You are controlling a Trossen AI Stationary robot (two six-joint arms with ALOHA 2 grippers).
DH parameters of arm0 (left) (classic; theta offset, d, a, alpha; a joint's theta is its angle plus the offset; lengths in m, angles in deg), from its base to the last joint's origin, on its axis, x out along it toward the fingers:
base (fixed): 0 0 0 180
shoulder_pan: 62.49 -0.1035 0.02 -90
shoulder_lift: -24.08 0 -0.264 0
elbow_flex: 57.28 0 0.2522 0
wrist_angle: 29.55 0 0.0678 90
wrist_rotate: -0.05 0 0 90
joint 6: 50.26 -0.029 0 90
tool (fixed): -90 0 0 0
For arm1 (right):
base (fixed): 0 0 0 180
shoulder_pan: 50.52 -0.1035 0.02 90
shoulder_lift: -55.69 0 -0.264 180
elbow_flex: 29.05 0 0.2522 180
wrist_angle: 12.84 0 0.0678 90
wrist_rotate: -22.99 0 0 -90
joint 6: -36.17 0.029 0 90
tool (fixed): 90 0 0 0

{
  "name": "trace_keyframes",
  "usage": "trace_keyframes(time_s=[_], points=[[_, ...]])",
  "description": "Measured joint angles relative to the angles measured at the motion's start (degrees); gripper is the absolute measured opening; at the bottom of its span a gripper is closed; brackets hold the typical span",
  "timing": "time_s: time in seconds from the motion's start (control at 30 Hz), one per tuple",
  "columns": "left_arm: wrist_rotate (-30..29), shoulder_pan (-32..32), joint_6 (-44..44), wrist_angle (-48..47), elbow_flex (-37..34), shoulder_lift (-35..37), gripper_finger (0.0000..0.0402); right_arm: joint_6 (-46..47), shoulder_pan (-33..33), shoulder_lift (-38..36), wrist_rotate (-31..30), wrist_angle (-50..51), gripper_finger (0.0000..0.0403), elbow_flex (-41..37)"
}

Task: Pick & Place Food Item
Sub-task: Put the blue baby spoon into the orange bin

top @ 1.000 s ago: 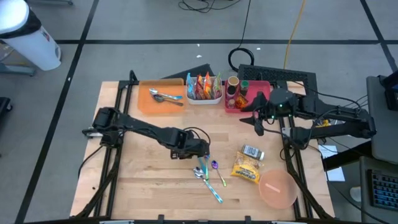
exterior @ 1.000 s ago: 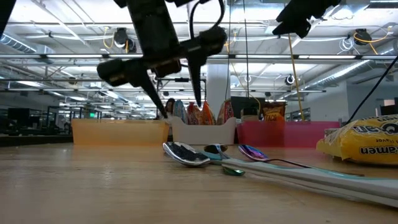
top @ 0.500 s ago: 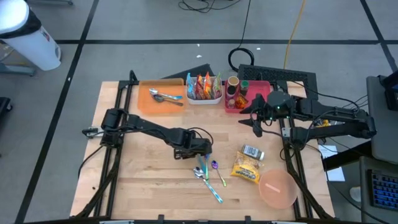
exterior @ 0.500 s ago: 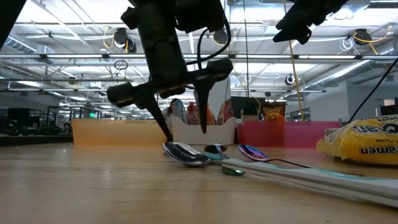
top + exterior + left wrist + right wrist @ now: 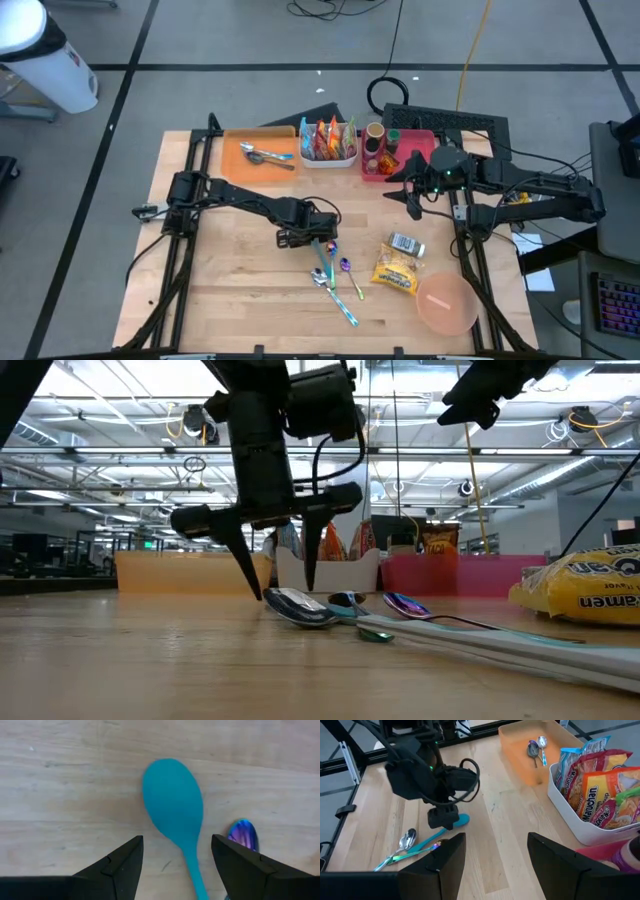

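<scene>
Left gripper (image 5: 322,243) hangs part-open and empty over the teal spoon (image 5: 173,810), so it risks grabbing cutlery instead of the ramen packet (image 5: 396,269) lying well apart beside the pink bowl (image 5: 446,304); right gripper (image 5: 414,203) waits part-open, empty.

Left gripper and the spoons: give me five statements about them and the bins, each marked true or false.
1. The left gripper is open, one finger on either side of the teal spoon. True.
2. The left gripper has lifted the teal spoon off the table. False: it lies flat on the wood.
3. The orange bin holds metal spoons. True.
4. The white bin is empty. False: it holds ramen packets.
5. The right gripper holds the ramen packet by the pink bowl. False: it hangs open and empty near the red bin.
</scene>
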Motion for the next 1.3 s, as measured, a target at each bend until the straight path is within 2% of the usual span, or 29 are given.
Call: trace_keyframes(time_s=[0.23,0.53,1.0,1.1,1.3], points=[[3.31,-0.67,-0.83,2.38,0.15,-2.07,0.0243,-0.84,0.00,0.00,0.01,0.28,0.0205,0.00],[4.06,-1.06,-1.24,2.26,0.15,-2.25,0.0236,-1.06,-0.02,-0.21,0.02,0.74,0.0205,0.02],[4.33,-2.42,-5.06,1.41,0.00,-2.38,0.0057,-0.97,-0.02,-0.42,0.02,1.49,0.0205,0.02],[3.85,-2.55,-6.60,2.05,0.00,-2.40,0.0042,-0.89,-0.02,-0.74,0.01,2.03,0.0205,0.02],[3.10,-2.56,-10.07,1.99,-0.02,-1.93,0.0045,-1.43,-0.02,-1.63,0.00,2.92,0.0205,0.02]])
